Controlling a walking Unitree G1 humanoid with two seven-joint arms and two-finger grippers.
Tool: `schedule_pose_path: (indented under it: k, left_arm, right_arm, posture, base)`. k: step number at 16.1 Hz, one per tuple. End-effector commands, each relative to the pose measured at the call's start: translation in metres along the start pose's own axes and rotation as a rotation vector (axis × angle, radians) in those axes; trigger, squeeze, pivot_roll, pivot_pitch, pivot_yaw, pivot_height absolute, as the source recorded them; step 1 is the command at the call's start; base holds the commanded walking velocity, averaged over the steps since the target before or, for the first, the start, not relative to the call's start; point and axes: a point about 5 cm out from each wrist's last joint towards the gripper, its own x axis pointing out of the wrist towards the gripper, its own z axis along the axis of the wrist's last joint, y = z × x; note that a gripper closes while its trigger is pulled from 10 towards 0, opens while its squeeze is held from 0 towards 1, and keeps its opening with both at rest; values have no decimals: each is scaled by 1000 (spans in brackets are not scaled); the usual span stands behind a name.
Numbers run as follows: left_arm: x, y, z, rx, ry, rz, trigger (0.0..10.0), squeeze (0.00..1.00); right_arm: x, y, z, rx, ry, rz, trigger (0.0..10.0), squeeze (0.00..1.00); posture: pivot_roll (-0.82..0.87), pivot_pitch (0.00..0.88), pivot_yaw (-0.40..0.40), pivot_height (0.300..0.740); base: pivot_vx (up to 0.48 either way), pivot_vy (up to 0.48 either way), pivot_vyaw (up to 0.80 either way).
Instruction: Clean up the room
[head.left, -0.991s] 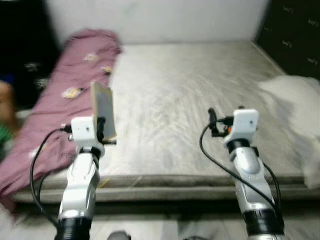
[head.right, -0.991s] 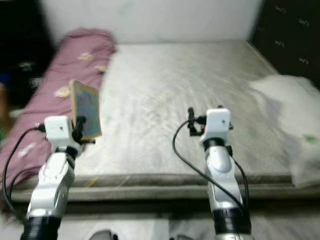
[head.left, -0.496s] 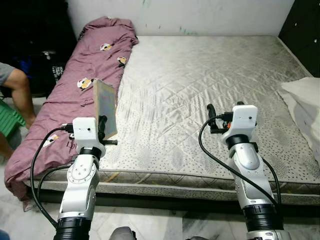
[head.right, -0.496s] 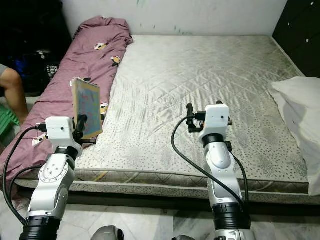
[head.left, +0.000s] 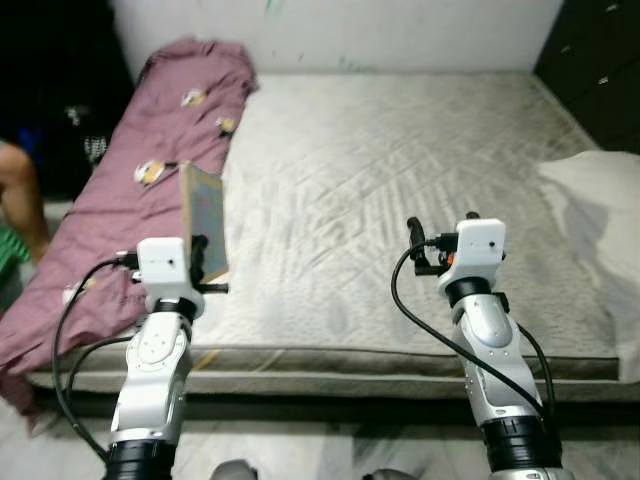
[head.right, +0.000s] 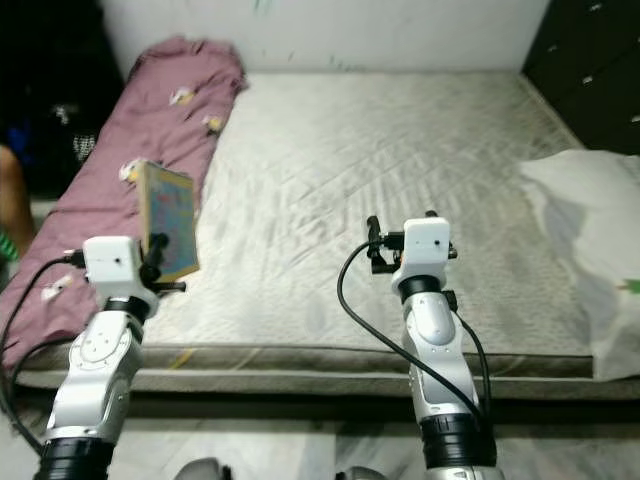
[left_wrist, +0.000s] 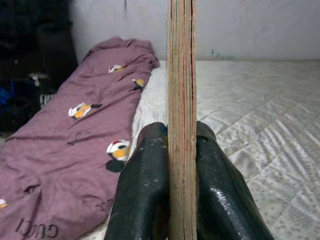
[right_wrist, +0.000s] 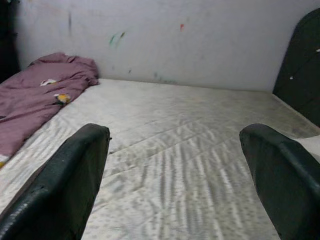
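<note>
One book (head.left: 205, 222) clamped upright in left gripper (left_wrist: 182, 150) for carrying over mattress (head.left: 400, 140); right gripper (right_wrist: 175, 175) spread wide, holding nothing.

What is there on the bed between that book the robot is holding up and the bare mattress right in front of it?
Nothing visible. The left pincer grips the book upright above the mattress's near edge. The maroon blanket lies along the robot's left side and the white pillow far right, both off that path.
</note>
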Motion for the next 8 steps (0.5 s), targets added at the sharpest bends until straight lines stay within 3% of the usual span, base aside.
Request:
schedule_pose_path:
  k: [1,7,8]
  left_arm:
    - [1,-6,9,-6,-42,-29,10000,0]
    - [2,-7,9,-11,-41,-33,10000,0]
    - [2,-8,9,-25,-49,-27,10000,0]
  right_arm:
    - [0,-4,1,-8,-4,-11,10000,0]
    - [0,-4,0,-17,-3,-1,10000,0]
    - [0,-4,0,-19,-3,-1,10000,0]
  posture:
    - [-12,0,34,740]
    - [-14,0,33,740]
    - [-16,0,34,740]
  base:
    - [0,-465,0]
    - [0,-458,0]
    - [0,0,0]
